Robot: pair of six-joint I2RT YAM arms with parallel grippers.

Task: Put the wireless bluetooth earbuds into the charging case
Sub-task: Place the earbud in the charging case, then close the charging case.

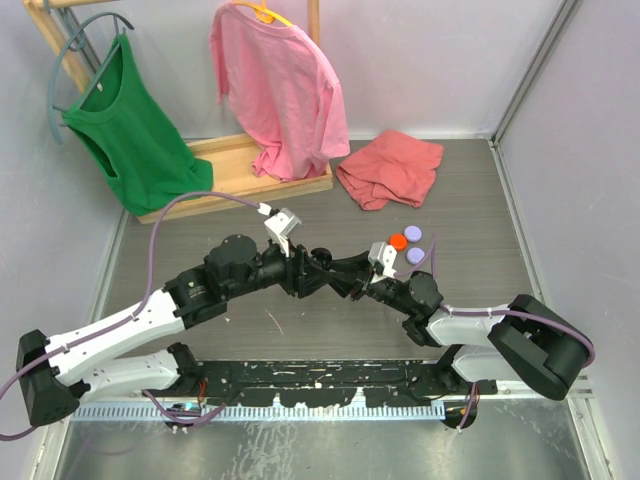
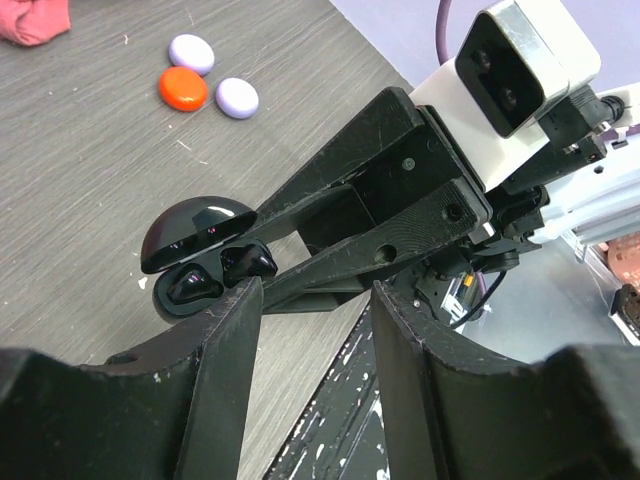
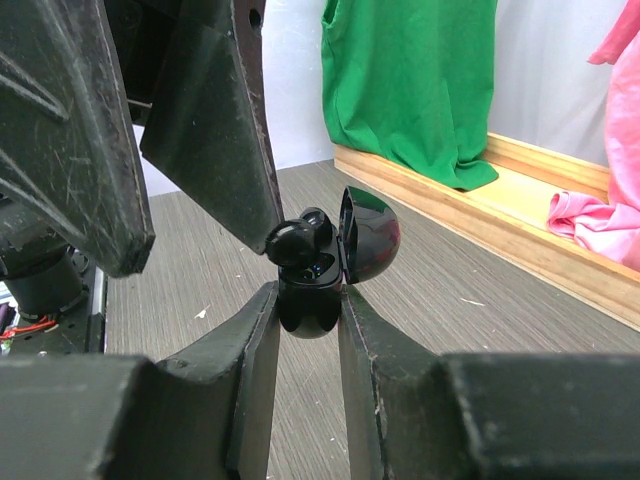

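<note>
Two black earbuds point(image 2: 190, 287) sat side by side in the open charging case point(image 3: 305, 315), their glossy tops showing just under the raised lid point(image 2: 195, 225). Your right gripper point(image 3: 308, 295) was clamped on the lower body of that case, one finger on each side, holding it above the table point(image 1: 480, 200) with the lid tipped back, away from the left arm. Your left gripper point(image 2: 315, 295) faced the case from the other side with its jaws apart and nothing between them. One of its finger tips was right at the rim of the case, by the nearer bud, though I could not tell whether it touched. From overhead, your two grippers met nose to nose over the middle of the table. Three round discs point(image 1: 398, 241), one red-orange and two lavender, lay close together on the table just beyond the right gripper. Farther back you had a crumpled red cloth point(image 1: 390, 170), and a green shirt point(image 1: 135, 140) and a pink shirt point(image 1: 280, 90) hanging over a wooden rack point(image 1: 235, 165).
</note>
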